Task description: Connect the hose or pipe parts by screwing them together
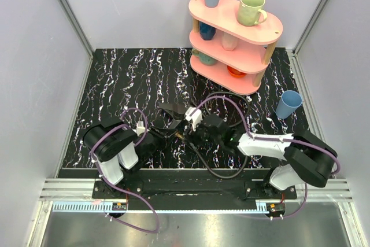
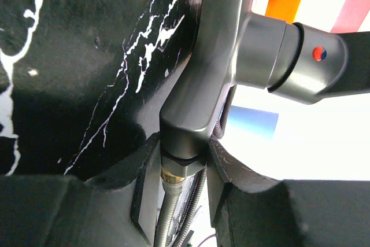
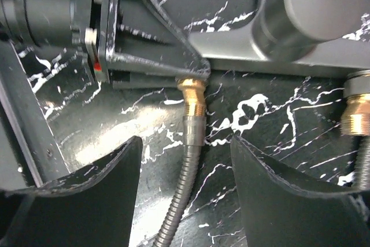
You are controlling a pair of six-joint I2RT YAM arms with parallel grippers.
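A grey angular pipe part (image 2: 202, 79) stands between the fingers of my left gripper (image 2: 184, 157). The gripper is shut on the part's hex base, where a brass thread (image 2: 171, 174) meets a ribbed metal hose (image 2: 165, 218). In the right wrist view that hose (image 3: 185, 177) runs up to a brass fitting (image 3: 192, 93) under the grey part (image 3: 300, 27). My right gripper (image 3: 186, 143) is open, with the hose between its fingers and touching neither. A second brass fitting (image 3: 357, 111) hangs at the right. From above, the two grippers (image 1: 167, 134) (image 1: 191, 133) meet at the table's middle front, with the dark hose (image 1: 222, 173) looping near them.
A pink three-tier shelf (image 1: 234, 39) with cups stands at the back right. A blue cup (image 1: 288, 104) stands behind the right arm. Purple cables (image 1: 231, 105) arc over both wrists. Grey walls close in the marbled black table (image 1: 127, 79).
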